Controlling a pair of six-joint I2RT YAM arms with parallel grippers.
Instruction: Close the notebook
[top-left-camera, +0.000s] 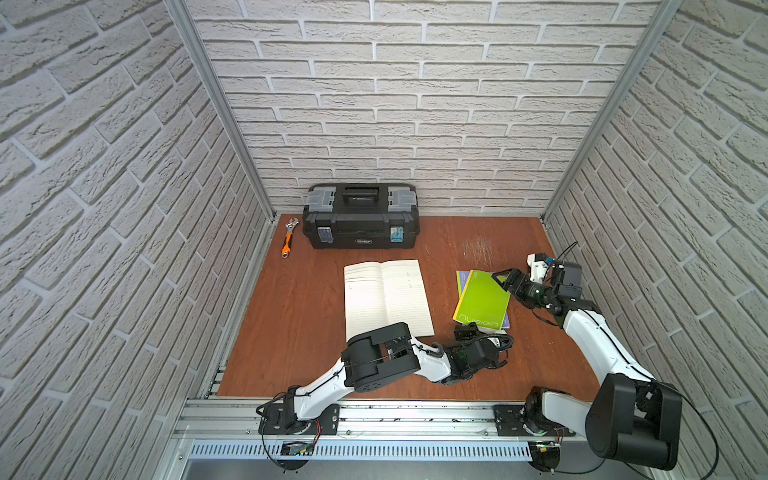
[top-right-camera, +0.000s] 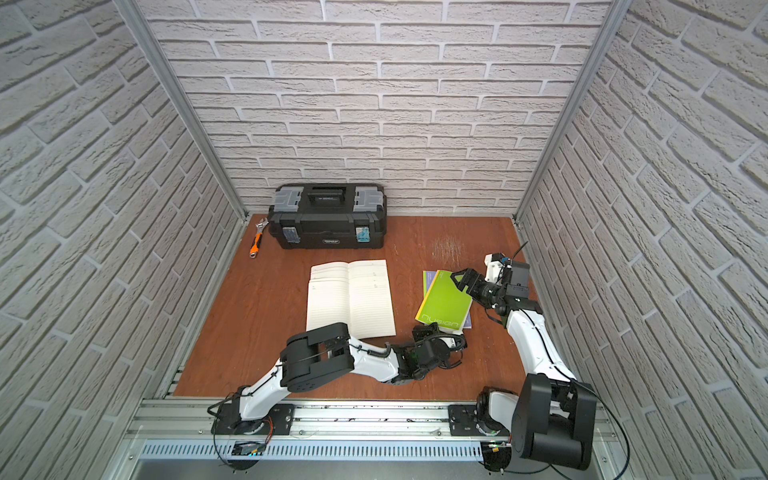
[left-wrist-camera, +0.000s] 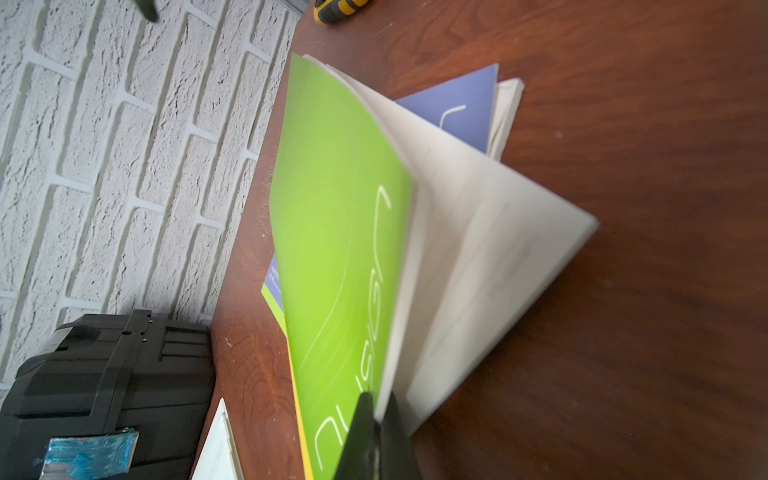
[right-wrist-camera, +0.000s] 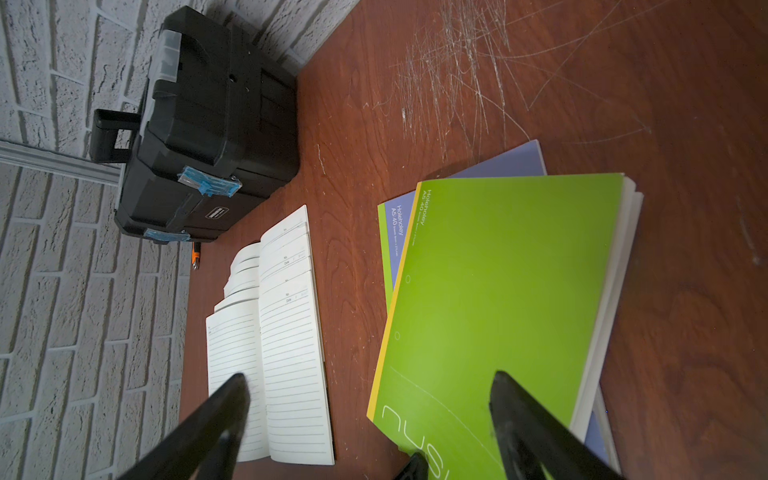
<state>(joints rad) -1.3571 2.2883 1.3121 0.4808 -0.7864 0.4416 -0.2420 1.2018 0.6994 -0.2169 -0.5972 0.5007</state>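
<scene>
table (top-left-camera: 316, 332) | toolbox (top-left-camera: 360, 218) | wrench (top-left-camera: 289, 237) | open notebook (top-left-camera: 386, 297) | purple notebook (right-wrist-camera: 511, 164) under green notebook (top-left-camera: 482, 299)

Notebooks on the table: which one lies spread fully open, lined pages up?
The cream lined-paper notebook in the middle. The lime-green covered notebook beside it shows its cover, and the violet covered notebook lies shut underneath that.

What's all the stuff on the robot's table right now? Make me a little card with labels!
table: brown wood
open notebook: white lined pages, lying open in the middle
green notebook: on the right arm's side, lying on a purple notebook, cover lifted at the near corner
left gripper: shut on the green notebook's cover
right gripper: open, over the green notebook's far end, holding nothing
toolbox: black, by the back wall
wrench: orange handle, beside the toolbox
</scene>
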